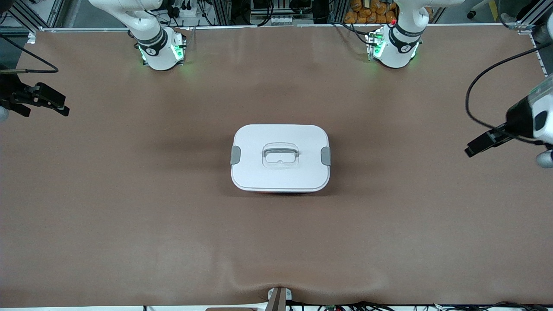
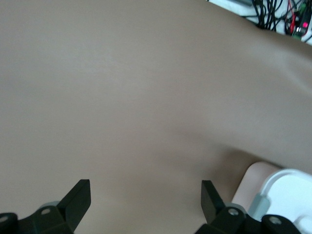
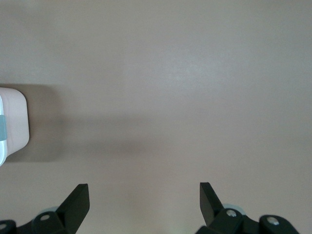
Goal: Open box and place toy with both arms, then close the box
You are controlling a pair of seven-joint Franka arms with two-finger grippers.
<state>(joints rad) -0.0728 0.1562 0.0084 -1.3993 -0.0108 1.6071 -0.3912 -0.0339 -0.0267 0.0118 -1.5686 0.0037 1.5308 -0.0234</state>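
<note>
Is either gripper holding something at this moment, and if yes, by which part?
Nothing is held. The left gripper and the right gripper are both open over bare table, apart from the closed box.

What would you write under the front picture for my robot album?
Closed box in the middle of the table, left gripper and right gripper open well out to either side of it.

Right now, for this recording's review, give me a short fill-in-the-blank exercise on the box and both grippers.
1. The box sits on the table with its white lid ____.
2. The left gripper hangs over bare table with its fingers ____.
3. The right gripper holds ____.
4. Each short end of the lid carries a clip coloured ____.

Missing words: shut; open; nothing; grey
</note>
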